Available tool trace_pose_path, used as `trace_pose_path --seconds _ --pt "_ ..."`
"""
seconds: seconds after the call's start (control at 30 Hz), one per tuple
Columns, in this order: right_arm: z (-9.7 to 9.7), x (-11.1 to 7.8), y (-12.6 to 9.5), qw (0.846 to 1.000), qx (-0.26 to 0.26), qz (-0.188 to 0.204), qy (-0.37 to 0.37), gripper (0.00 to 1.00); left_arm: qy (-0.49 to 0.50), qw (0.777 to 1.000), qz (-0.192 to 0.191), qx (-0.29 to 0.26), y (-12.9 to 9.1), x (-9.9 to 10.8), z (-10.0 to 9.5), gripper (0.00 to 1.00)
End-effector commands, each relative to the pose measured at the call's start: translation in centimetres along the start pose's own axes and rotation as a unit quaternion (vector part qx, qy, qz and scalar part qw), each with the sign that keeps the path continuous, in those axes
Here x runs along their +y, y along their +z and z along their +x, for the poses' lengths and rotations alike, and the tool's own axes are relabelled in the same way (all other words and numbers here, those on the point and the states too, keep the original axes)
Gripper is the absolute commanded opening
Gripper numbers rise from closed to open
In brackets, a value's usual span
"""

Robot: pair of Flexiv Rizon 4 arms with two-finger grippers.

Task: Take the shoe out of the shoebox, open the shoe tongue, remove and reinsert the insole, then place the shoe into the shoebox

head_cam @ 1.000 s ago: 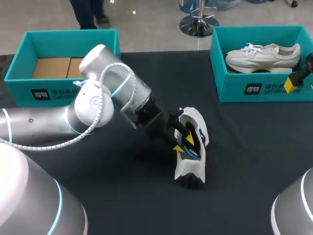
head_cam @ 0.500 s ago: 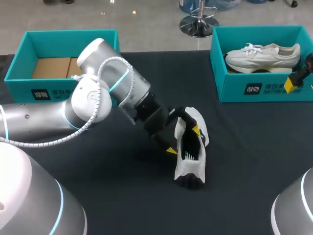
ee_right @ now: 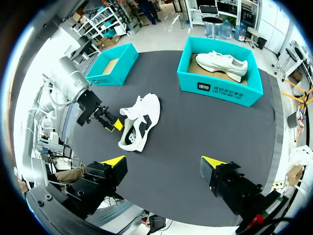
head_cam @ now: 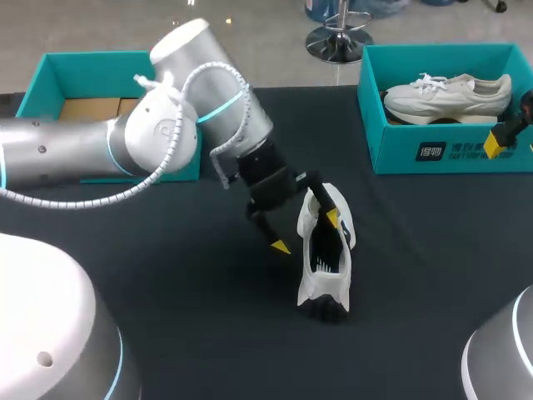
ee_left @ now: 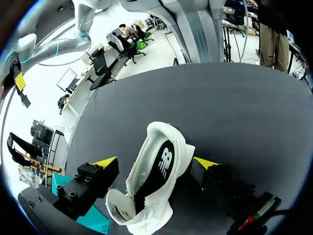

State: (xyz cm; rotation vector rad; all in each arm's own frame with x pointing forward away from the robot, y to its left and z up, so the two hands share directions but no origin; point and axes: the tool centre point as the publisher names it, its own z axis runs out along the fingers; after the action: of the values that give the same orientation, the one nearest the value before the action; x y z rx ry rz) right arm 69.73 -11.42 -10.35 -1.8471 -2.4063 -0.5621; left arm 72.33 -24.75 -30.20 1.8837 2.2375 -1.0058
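A white and black shoe (head_cam: pixel 326 254) lies on the dark table, near its middle. My left gripper (head_cam: pixel 306 232) hangs over the shoe's front half, open wide, with one yellow tip on each side of it. In the left wrist view the shoe (ee_left: pixel 157 178) lies between the spread fingers of the left gripper (ee_left: pixel 155 162), with gaps showing. My right gripper (ee_right: pixel 164 161) is open and holds nothing, high above the table's near right side. The shoe (ee_right: pixel 139 122) lies far ahead of it.
A teal shoebox (head_cam: pixel 433 152) at the back right holds a second white shoe (head_cam: pixel 450 93). Another teal shoebox (head_cam: pixel 75 73) at the back left shows a cardboard floor and is partly hidden by my left arm. One yellow fingertip (head_cam: pixel 495 143) of my right gripper shows at the right edge.
My left gripper has opened and come up out of the shoe's mouth. Its arm has swung upward and back. The shoe has stayed where it was, and the right arm has not moved.
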Motion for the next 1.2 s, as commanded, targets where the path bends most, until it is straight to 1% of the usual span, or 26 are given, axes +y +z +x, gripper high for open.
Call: trace_pose_path --seconds 0.03,0.3,0.33,0.4,0.47,0.5,0.53,0.57,0.6,0.63,0.67,0.73,0.8,0.83,0.9,1.03,1.13,1.2 --pt "0.0 0.3 0.0 1.0 0.0 0.004 0.0 1.0 -0.001 1.0 -0.006 0.018 -0.5 -0.4 0.0 1.0" --pt "0.0 0.3 0.0 1.0 0.0 0.004 0.0 1.0 -0.001 1.0 -0.006 0.018 -0.5 -0.4 0.0 1.0" --pt "0.0 0.3 0.0 1.0 0.0 0.004 0.0 1.0 0.009 1.0 -0.013 0.021 -0.5 -0.4 0.0 1.0" --pt "0.0 0.3 0.0 1.0 0.0 0.004 0.0 1.0 0.022 0.998 -0.042 0.04 -0.2 -0.4 0.1 1.0" --pt "0.0 0.3 0.0 1.0 0.0 0.004 0.0 1.0 0.036 0.997 -0.046 0.052 0.0 -0.4 0.2 1.0" --pt "0.0 0.3 0.0 1.0 0.0 0.004 0.0 1.0 0.041 0.995 -0.061 0.061 0.1 -0.4 0.3 1.0" --pt "0.0 0.3 0.0 1.0 0.0 0.004 0.0 1.0 0.047 0.994 -0.069 0.071 0.2 -0.3 0.4 0.78" --pt "0.0 0.3 0.0 1.0 0.0 0.004 0.0 1.0 0.045 0.995 -0.058 0.072 0.3 -0.2 0.4 0.26" --pt "0.0 0.3 0.0 1.0 0.0 0.004 0.0 1.0 0.051 0.993 -0.079 0.078 0.4 -0.1 0.5 0.0" --pt "0.0 0.3 0.0 1.0 0.0 0.004 0.0 1.0 0.057 0.992 -0.081 0.081 0.5 0.0 0.5 0.0" --pt "0.0 0.3 0.0 1.0 0.0 0.004 0.0 1.0 0.055 0.993 -0.069 0.081 0.6 0.0 0.5 0.0" --pt "0.0 0.3 0.0 1.0 0.0 0.004 0.0 1.0 0.066 0.991 -0.086 0.083 0.8 0.1 0.3 0.0" --pt "0.0 0.3 0.0 1.0 0.0 0.004 0.0 1.0 0.063 0.992 -0.068 0.083 1.2 0.3 0.1 0.0" --pt "0.0 0.3 0.0 1.0 0.0 0.004 0.0 1.0 0.068 0.991 -0.075 0.087 1.5 0.4 0.0 0.0" --pt "0.0 0.3 0.0 1.0 0.0 0.004 0.0 1.0 0.068 0.992 -0.063 0.089 2.1 0.5 -0.3 0.0" --pt "0.0 0.3 0.0 1.0 0.0 0.004 0.0 1.0 0.083 0.988 -0.087 0.096 3.5 0.6 -1.1 0.0" --pt "0.0 0.3 0.0 1.0 0.0 0.004 0.0 1.0 0.088 0.984 -0.103 0.112 4.9 1.1 -1.3 0.0" --pt "0.0 0.3 0.0 1.0 0.0 0.004 0.0 1.0 0.088 0.983 -0.1 0.123 5.8 1.4 -1.2 0.0"
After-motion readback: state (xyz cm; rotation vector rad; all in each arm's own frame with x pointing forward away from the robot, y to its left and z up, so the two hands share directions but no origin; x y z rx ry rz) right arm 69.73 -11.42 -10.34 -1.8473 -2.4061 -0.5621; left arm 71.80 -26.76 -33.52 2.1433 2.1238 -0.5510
